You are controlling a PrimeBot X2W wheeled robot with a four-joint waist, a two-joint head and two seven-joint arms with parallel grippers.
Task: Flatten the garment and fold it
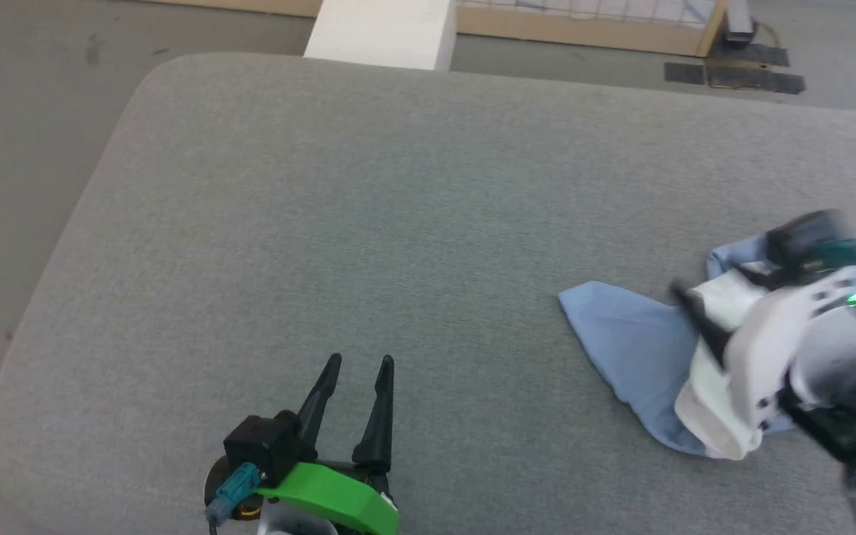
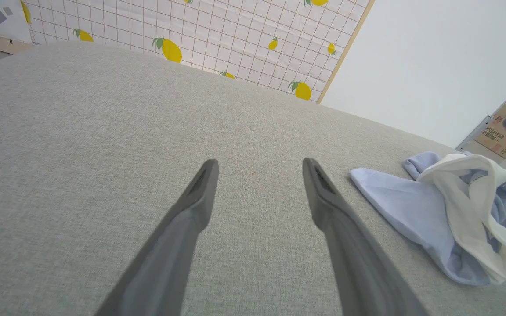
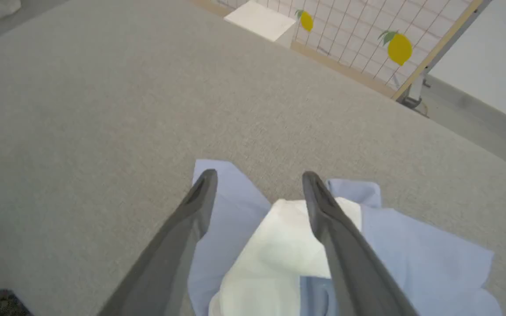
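Observation:
The garment (image 1: 625, 349) is a crumpled light blue heap with its white lining turned out, lying at the right side of the grey padded table (image 1: 324, 208). My right gripper (image 1: 688, 297) hovers over the heap, blurred. In the right wrist view my right gripper (image 3: 259, 175) is open, its fingers (image 3: 323, 210) spread above the white lining (image 3: 279, 250) with nothing pinched between them. My left gripper (image 1: 360, 362) is open near the front edge, well left of the garment. From the left wrist, my left gripper (image 2: 260, 162) stands over bare fabric and the garment (image 2: 411, 210) lies to its right.
A white box (image 1: 380, 30) stands beyond the table's far edge. A lemon-patterned grid screen (image 2: 235, 39) with a wooden frame runs behind it. A cardboard box (image 2: 503, 136) sits at the far right. The table's rounded corner (image 1: 153, 74) meets grey floor at left.

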